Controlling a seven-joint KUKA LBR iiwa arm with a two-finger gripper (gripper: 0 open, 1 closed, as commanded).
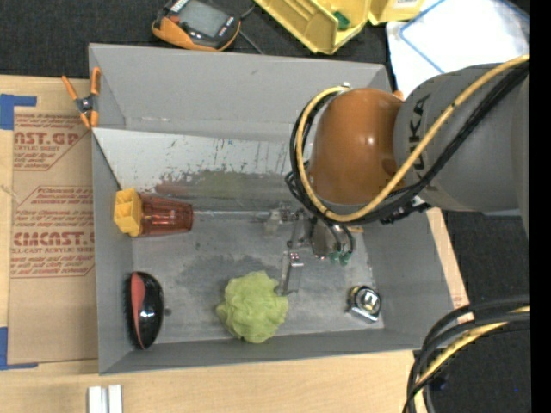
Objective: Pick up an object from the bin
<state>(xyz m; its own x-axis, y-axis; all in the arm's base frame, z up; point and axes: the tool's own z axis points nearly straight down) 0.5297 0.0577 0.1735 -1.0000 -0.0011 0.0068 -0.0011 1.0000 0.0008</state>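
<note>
Here, from the camera view, looking down into the grey metal bin (215, 84). Reaching in from the right, the arm (465, 136) with its orange wrist cover (357, 144), over the bin's middle. Below the cover, the jaws, pointing down toward the floor a little in front of centre. Spread or pressed together: cannot tell, too small and dark against the scuffed metal.

Just beside the tip, at its lower left, 1 pale green crumpled lump (252, 308), soft-looking, lying on the floor near the front wall. Touching the tip or barely apart: cannot tell. Nearest thing to the jaws.

To the right of the tip, near the front right corner, 1 small round metallic thing (365, 302) with a yellow-and-black face, apart from the lump. Well off to the left, 1 red translucent cup (153, 214) with a yellow lid, on its side by the left wall. In the front left corner, 1 black and red computer mouse (144, 309), lengthwise along the wall.
</note>
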